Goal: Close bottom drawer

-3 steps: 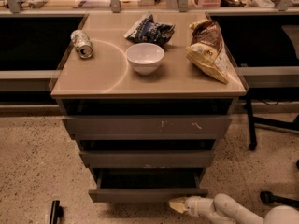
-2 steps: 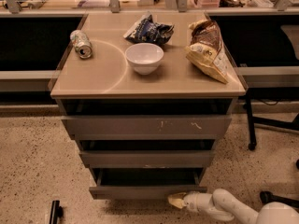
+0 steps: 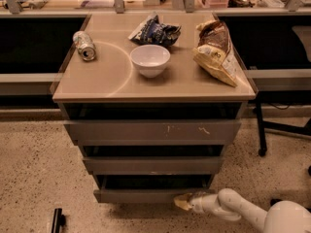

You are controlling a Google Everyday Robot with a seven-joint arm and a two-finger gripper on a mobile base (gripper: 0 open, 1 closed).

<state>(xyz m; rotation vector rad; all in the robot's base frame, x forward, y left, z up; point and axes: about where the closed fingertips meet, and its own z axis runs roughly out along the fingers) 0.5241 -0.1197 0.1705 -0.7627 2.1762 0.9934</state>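
The bottom drawer (image 3: 141, 195) is the lowest and narrowest of three grey-brown fronts on the cabinet, with a plain flat panel. It stands slightly out, with a dark gap above it. My gripper (image 3: 183, 202) is at the end of a white arm reaching in from the lower right. Its tan tip sits at the right part of the bottom drawer's front, at its lower edge, seemingly touching it.
The cabinet top (image 3: 112, 76) holds a lying can (image 3: 84, 45), a white bowl (image 3: 150, 59), a dark snack bag (image 3: 154, 31) and a tan chip bag (image 3: 217, 50). The top drawer (image 3: 150, 131) has pale scratches; the middle drawer (image 3: 150, 165) is plain. A chair leg (image 3: 261, 130) stands at the right.
My gripper and arm have shifted a little left, toward the cabinet, and the bottom drawer front has gone in slightly.
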